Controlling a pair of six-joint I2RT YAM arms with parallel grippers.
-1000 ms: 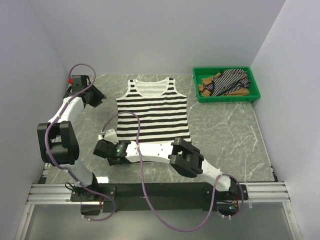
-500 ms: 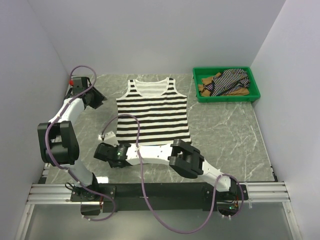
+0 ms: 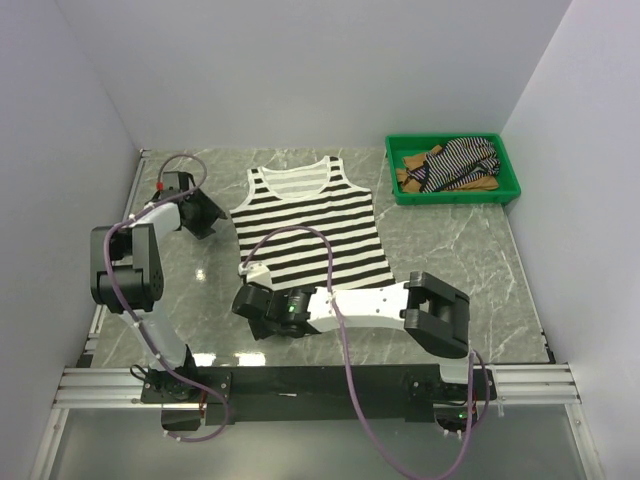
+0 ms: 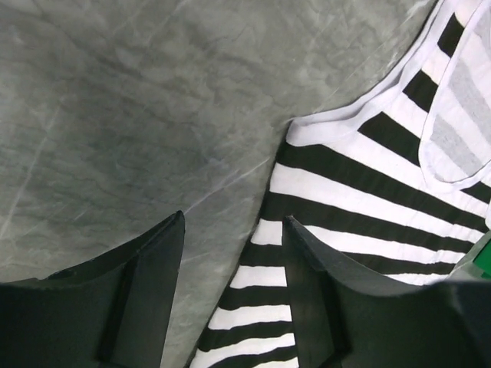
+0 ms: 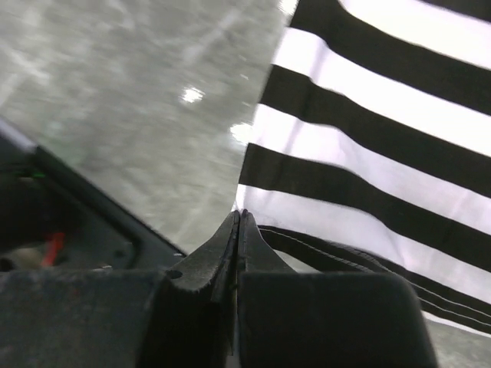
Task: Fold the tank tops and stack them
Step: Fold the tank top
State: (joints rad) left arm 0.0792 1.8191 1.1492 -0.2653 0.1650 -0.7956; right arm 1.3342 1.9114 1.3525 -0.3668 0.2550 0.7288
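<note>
Fingers of right gripper [image 5: 239, 221] clamp the near-left hem corner of wide black-and-white striped cloth tank top [image 3: 318, 225]; left gripper [image 4: 234, 230] gapes over its left edge; neckline points far, grey marble table [image 3: 460, 250] bare leftward

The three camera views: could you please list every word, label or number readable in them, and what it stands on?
None: no readable text shows on the wide-striped black-and-white cloth tank top, the green plastic tray or the grey marbled table.
</note>
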